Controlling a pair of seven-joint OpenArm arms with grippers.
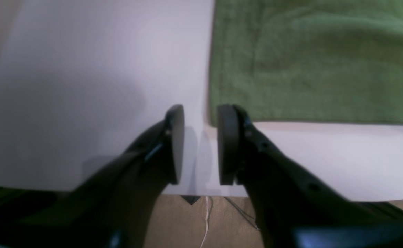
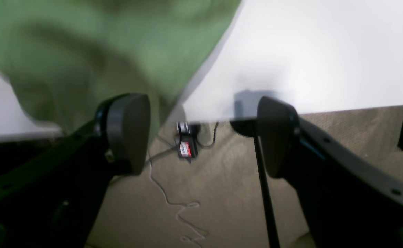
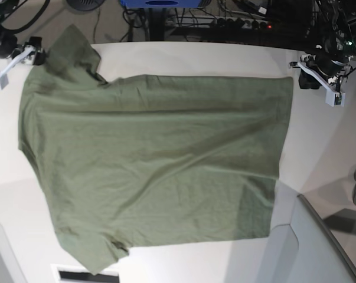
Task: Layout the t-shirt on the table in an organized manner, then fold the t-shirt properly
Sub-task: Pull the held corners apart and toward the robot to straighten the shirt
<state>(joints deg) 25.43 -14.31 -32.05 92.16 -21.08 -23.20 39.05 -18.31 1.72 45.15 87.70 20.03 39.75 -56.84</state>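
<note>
The t-shirt lies spread between both grippers on the table; it looks light, limp and likely to crease, best pinched at corners. Right gripper hovers, jaws wide, beside the sleeve. Left gripper, jaws slightly apart and empty, sits by the hem corner.

There is one green t-shirt, with two short sleeves showing in the base view. It lies on one white worktop. Two arms are in view, one at each far corner, so there are two tools: the left tool and the right tool. Each tool has two dark pads. Two grey-white slanted panels sit at the near corners. One thin white cord trails on the floor.
</note>
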